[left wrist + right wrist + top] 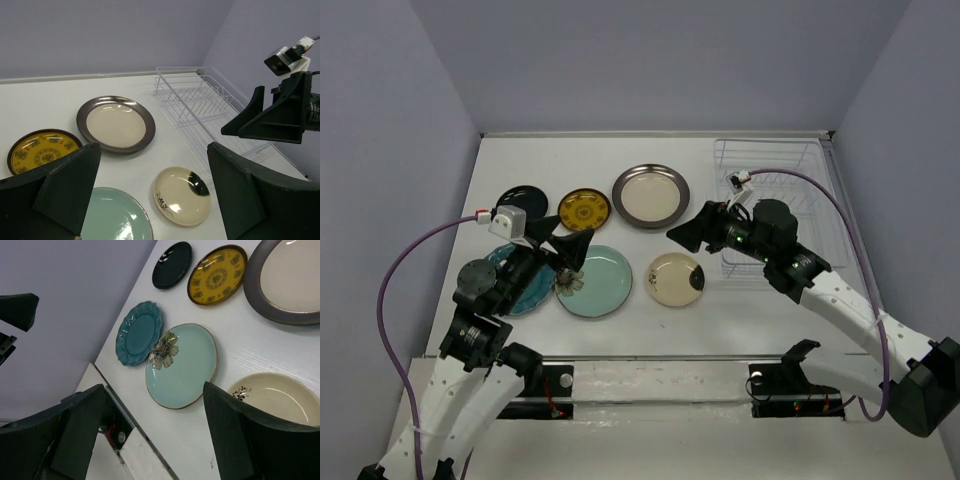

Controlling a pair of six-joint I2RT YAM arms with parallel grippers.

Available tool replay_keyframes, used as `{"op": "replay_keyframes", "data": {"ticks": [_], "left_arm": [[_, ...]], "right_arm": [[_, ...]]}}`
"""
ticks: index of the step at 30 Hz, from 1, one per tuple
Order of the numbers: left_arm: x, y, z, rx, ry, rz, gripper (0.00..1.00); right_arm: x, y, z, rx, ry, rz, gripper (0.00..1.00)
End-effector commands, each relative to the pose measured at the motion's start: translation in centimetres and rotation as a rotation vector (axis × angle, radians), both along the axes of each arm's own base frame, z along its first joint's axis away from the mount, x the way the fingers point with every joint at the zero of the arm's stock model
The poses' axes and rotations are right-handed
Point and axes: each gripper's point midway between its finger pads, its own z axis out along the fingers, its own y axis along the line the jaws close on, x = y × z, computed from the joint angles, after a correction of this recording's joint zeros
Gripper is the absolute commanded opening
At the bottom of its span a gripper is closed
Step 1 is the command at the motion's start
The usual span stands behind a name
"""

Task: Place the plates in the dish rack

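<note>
All six plates lie flat on the white table. The small black plate (520,197), the amber patterned plate (584,210) and the silver-rimmed cream plate (651,195) form the far row. The dark teal scalloped plate (515,282), the pale teal flowered plate (594,281) and the tan plate with a dark spot (676,278) form the near row. The white wire dish rack (770,165) stands at the far right with no plates in it. My left gripper (565,240) is open and empty above the pale teal plate (115,217). My right gripper (686,230) is open and empty above the tan plate (280,400).
The left arm hides part of the dark teal plate (139,332). The right arm crosses the near part of the rack (200,100). Purple walls close the table on three sides. A metal rail (660,375) runs along the near edge.
</note>
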Motion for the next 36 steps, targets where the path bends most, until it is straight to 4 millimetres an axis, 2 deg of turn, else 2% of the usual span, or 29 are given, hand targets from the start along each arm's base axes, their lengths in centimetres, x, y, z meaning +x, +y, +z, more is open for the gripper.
{"op": "replay_keyframes", "data": {"ticks": [1,2,9,11,13,14,15,17,18,19,20,24,26,28,34,36], "left_arm": [[-0.5,0.0,1.6,-0.005,-0.066,-0.017,0.99],[-0.5,0.1,1.6,-0.007,-0.065,-0.012,0.99],[-0.1,0.0,1.0,-0.002,-0.038,-0.007,0.99],[0.3,-0.2,0.5,0.003,-0.014,-0.008,0.99],[1.1,-0.1,-0.4,-0.001,0.030,0.020,0.99],[1.5,0.1,-0.7,-0.008,0.054,0.043,0.99],[2.3,0.7,-1.7,-0.004,0.099,0.095,0.99],[3.3,1.8,-2.1,-0.009,0.127,0.176,0.99],[4.2,3.4,-3.6,0.005,0.192,0.286,0.99],[4.6,4.0,-4.1,0.013,0.213,0.326,0.99],[5.1,4.8,-4.6,0.020,0.235,0.383,0.99],[6.5,5.2,-6.7,0.018,0.331,0.437,0.99],[7.9,5.5,-8.4,0.017,0.402,0.455,0.97],[9.1,4.8,-10.2,-0.008,0.485,0.427,0.95],[12.6,6.2,-14.3,-0.129,0.667,0.497,0.94],[13.8,6.7,-14.4,-0.147,0.678,0.544,0.92]], "right_arm": [[-0.2,1.7,0.2,0.052,0.037,0.078,0.84],[0.1,2.1,-0.2,0.050,0.044,0.089,0.82],[1.1,3.3,0.3,0.065,0.001,0.120,0.71],[1.3,3.8,0.5,0.070,-0.012,0.116,0.68],[2.1,4.2,-0.4,0.045,-0.008,0.089,0.65],[1.8,4.8,-0.6,0.037,-0.010,0.094,0.63],[1.8,5.0,-1.1,0.021,-0.012,0.090,0.61],[2.1,5.3,-1.4,0.004,-0.023,0.067,0.57],[2.0,5.4,-1.8,-0.009,-0.027,0.066,0.56],[2.0,5.4,-1.9,-0.013,-0.030,0.060,0.56],[1.8,5.5,-2.0,-0.020,-0.039,0.067,0.56],[1.1,5.0,-2.4,-0.033,-0.052,0.064,0.57],[0.2,5.0,-2.9,-0.043,-0.051,0.072,0.58],[-0.7,5.3,-3.9,-0.066,-0.055,0.085,0.59],[-3.6,6.1,-5.8,-0.084,-0.049,0.155,0.61],[-4.4,6.0,-6.1,-0.061,-0.050,0.170,0.61]]}}
